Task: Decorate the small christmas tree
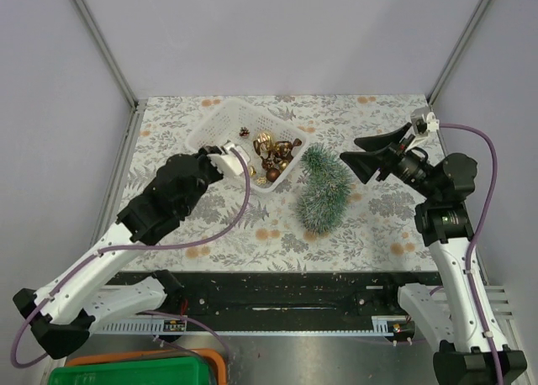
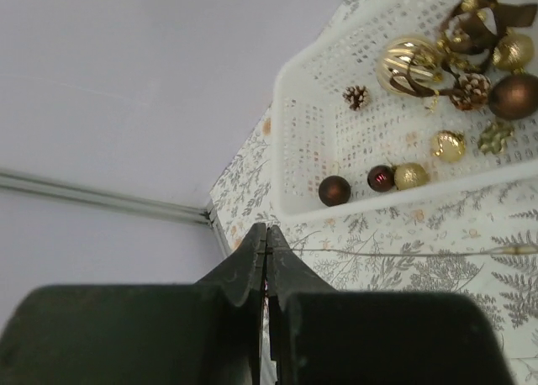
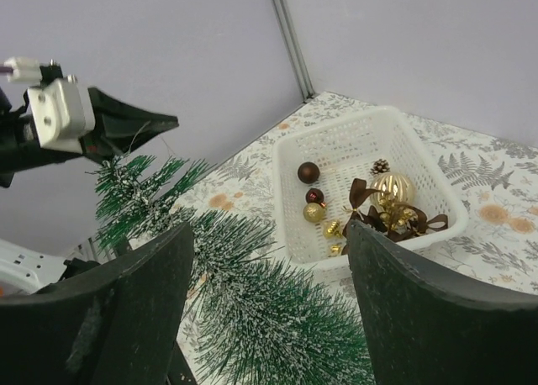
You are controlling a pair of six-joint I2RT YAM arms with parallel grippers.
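1. Frosted green small christmas tree [image 1: 324, 192] sits mid-worktop [image 1: 378, 234], just right of white basket [image 1: 206, 126] holding gold and brown baubles [image 1: 273, 154].
2. Left gripper [image 2: 266, 234] fingers pressed together at basket's near edge.
3. Right gripper [image 1: 349, 150] fingers spread, just right of tree.

Overhead camera looks down; both wrist cameras share the white basket [image 2: 315, 129]
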